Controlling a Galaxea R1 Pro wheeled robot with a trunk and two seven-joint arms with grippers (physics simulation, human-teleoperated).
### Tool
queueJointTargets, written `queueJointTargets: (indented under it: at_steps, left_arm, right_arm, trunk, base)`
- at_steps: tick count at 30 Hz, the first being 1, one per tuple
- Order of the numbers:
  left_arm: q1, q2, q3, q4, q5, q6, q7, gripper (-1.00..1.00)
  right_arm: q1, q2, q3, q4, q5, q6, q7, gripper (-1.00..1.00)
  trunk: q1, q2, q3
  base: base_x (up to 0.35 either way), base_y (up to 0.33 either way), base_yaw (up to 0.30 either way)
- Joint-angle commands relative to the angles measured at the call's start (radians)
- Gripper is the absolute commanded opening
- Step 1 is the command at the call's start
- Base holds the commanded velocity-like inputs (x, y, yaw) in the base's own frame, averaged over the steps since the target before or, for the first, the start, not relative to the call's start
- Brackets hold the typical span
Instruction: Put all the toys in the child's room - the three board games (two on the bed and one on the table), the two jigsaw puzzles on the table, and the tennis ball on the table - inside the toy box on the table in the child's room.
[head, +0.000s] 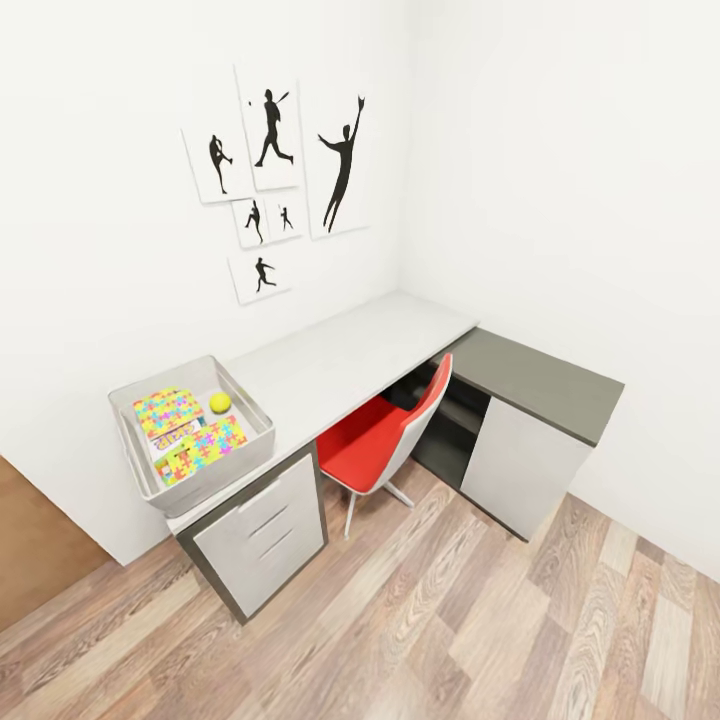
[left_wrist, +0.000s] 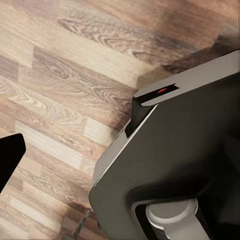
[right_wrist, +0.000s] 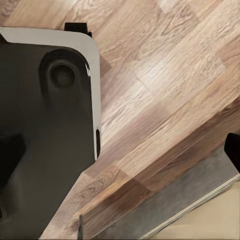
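Over the plank floor (left_wrist: 60, 95) both wrist cameras look down past the robot's dark base (left_wrist: 175, 165); jaw state cannot be told. The toy box (head: 250, 445) sits at the surface's (head: 350, 360) left end, long axis slanting toward the wall, holding two puzzles (head: 166, 410), (head: 205, 449) and the ball (head: 220, 402). A red chair (head: 385, 445) is tucked beneath

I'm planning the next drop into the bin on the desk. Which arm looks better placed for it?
Left, tentatively: the toy box sits at the table's left end in the head view, on the left arm's side. Both wrist cameras face wood floor, so neither arm is raised yet.
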Motion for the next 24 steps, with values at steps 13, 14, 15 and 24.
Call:
queueJointTargets:
  at_steps: [13, 14, 15, 24]
  left_arm:
    - [0.001, -0.017, -0.001, 0.001, 0.011, 0.006, 0.005, 1.00]
    - [0.001, -0.017, -0.001, 0.001, 0.011, 0.006, 0.005, 1.00]
    - [0.001, -0.019, -0.002, 0.003, 0.011, 0.006, 0.005, 1.00]
    - [0.000, -0.032, -0.003, 0.010, 0.012, 0.008, 0.003, 1.00]
  right_arm:
    - [0.044, 0.042, 0.007, -0.003, -0.006, 0.000, -0.005, 1.00]
    - [0.044, 0.042, 0.007, -0.003, -0.006, 0.000, -0.005, 1.00]
    - [0.046, 0.044, 0.007, -0.003, -0.006, 0.000, -0.005, 1.00]
    - [0.051, 0.050, 0.007, -0.004, -0.005, -0.028, -0.006, 1.00]
  trunk:
    - [0.001, -0.002, 0.015]
    - [0.001, -0.002, 0.016]
    - [0.001, -0.002, 0.016]
    - [0.001, -0.002, 0.028]
  base:
    - [0.000, 0.000, -0.001]
    - [0.000, 0.000, 0.000]
    - [0.000, 0.000, 0.000]
    - [0.000, 0.000, 0.000]
